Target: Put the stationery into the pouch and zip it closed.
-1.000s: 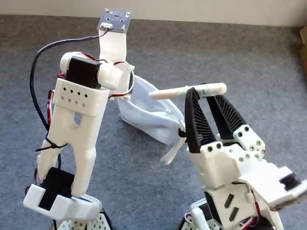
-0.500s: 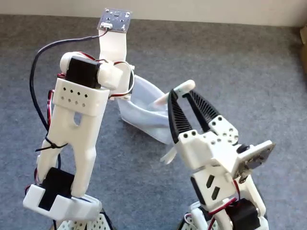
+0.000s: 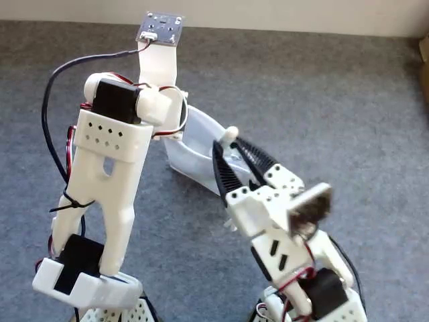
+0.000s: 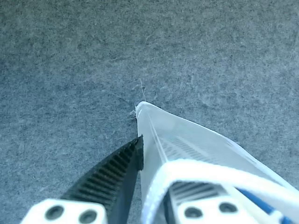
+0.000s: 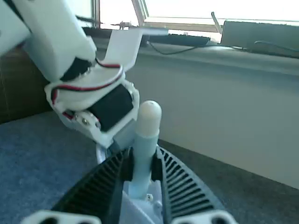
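Risk: your right gripper (image 3: pixel 226 149) holds the pen (image 5: pixel 145 133) steeply tilted over the pouch (image 3: pixel 196 142). Its lower end is hidden, so you cannot confirm it is inside the mouth. Released too soon, it may glance off the rim onto the carpet (image 3: pixel 348 107). Pressing down on the fabric may tug it from the other arm's pinch. Tool: the right jaws are clenched on the pen's barrel, rounded end above the fingertips. The left gripper (image 4: pixel 144 151) is clamped on the pouch's edge, lifting it.
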`<state>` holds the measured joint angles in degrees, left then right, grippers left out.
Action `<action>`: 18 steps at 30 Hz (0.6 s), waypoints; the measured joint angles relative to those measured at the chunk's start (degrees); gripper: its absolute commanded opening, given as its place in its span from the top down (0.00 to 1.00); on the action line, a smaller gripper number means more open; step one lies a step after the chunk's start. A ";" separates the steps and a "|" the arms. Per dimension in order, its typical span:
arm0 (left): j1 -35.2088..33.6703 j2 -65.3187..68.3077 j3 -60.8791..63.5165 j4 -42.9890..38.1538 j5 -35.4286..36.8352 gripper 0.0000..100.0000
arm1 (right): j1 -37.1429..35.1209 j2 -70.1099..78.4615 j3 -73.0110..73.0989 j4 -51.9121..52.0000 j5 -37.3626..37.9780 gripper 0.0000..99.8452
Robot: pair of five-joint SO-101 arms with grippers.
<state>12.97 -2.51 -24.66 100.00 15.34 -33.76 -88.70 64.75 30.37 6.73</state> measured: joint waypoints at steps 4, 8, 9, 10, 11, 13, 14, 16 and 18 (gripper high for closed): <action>0.00 0.00 0.00 0.00 0.00 0.94 | -0.26 -0.62 1.76 0.00 0.70 1.00; 0.00 0.00 0.00 0.00 0.00 0.94 | -0.26 -0.62 1.76 0.00 1.05 1.00; 0.00 0.00 0.35 -0.35 0.00 0.94 | -0.26 -0.62 1.76 0.00 1.23 1.00; 0.00 -0.09 1.05 -0.88 0.00 0.94 | -0.26 -0.62 1.76 0.00 1.23 0.99; 0.00 -0.26 1.67 -1.32 0.00 0.94 | -0.26 -0.62 1.76 0.00 1.23 0.99; 0.00 -0.70 2.37 -1.67 0.00 0.94 | -0.35 -0.62 1.76 0.00 1.23 0.94; 0.00 -0.79 2.46 -1.76 0.00 0.94 | -0.35 -0.62 1.76 0.00 1.23 0.91; 0.00 -0.79 2.46 -2.02 0.09 0.94 | -0.35 -0.62 1.76 0.00 1.23 0.84; 0.00 -0.79 2.46 -2.02 0.09 0.94 | -0.18 -0.62 1.76 0.00 1.23 0.82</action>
<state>12.97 -3.30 -22.20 97.98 15.43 -33.93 -89.32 66.51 30.37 7.96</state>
